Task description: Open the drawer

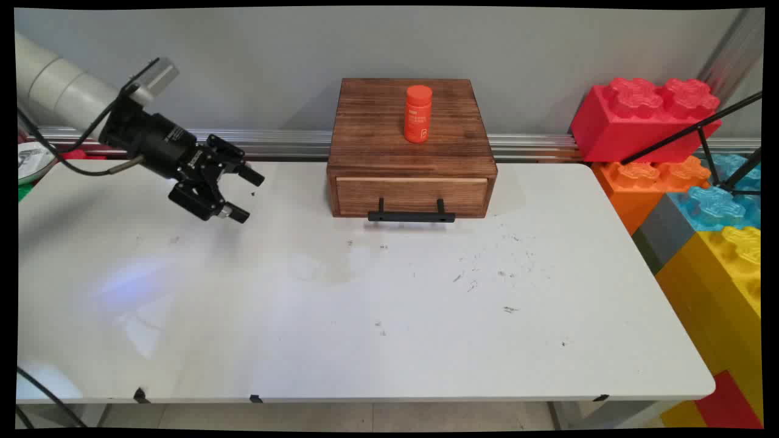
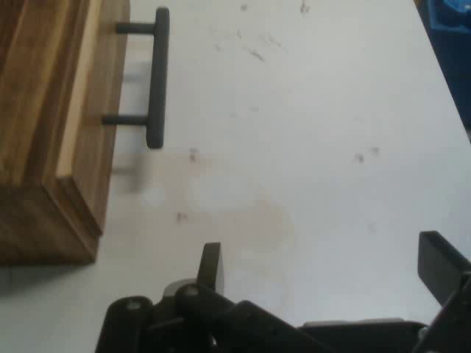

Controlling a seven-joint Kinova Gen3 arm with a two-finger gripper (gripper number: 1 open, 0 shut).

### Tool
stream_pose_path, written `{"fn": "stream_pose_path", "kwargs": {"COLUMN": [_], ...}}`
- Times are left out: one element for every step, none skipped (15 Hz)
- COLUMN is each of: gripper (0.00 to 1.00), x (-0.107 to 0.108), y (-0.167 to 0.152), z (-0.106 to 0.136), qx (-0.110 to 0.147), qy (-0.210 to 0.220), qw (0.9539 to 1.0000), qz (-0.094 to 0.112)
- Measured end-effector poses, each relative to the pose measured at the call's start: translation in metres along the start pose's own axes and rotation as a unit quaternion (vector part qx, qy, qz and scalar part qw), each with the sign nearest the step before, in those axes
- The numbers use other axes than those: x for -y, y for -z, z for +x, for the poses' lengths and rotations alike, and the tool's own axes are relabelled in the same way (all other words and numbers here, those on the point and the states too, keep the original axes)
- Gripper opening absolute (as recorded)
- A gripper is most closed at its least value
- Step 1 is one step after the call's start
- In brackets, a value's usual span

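One tool (image 1: 244,194) (fingers spread, empty) hovers left of the wooden drawer box (image 1: 411,149), whose top the hand view cuts off.

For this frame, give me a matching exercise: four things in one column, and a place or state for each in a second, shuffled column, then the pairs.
Things:
1. orange bottle
2. drawer
3. gripper
4. red block

Places or states:
A. closed, black handle facing the table's near side
B. open, in the air over the table's left part
C. upright on top of the wooden box
D. off the table, stacked at the right by the wall

Pairs: 1-C, 2-A, 3-B, 4-D
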Motion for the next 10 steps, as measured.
{"fn": "stream_pose_path", "kwargs": {"gripper": [1.00, 1.00, 1.00, 1.00, 1.00, 1.00, 1.00, 1.00, 1.00, 1.00], "x": [-0.001, -0.002, -0.002, -0.002, -0.001, 0.000, 0.001, 0.003, 0.004, 0.006], "y": [-0.001, -0.002, -0.003, -0.006, -0.010, -0.015, -0.018, -0.025, -0.031, -0.040], "z": [0.011, 0.025, 0.038, 0.054, 0.070, 0.084, 0.093, 0.107, 0.118, 0.129], "qx": [0.001, 0.002, 0.001, 0.001, 0.002, 0.002, 0.003, 0.006, 0.009, 0.014], "qy": [-0.002, -0.003, -0.004, -0.004, -0.004, -0.005, -0.006, -0.008, -0.010, -0.013], "qw": [1.0000, 1.0000, 0.9999, 0.9997, 0.9995, 0.9992, 0.9990, 0.9985, 0.9982, 0.9976], "qz": [0.004, 0.009, 0.015, 0.024, 0.031, 0.040, 0.045, 0.053, 0.059, 0.066]}}
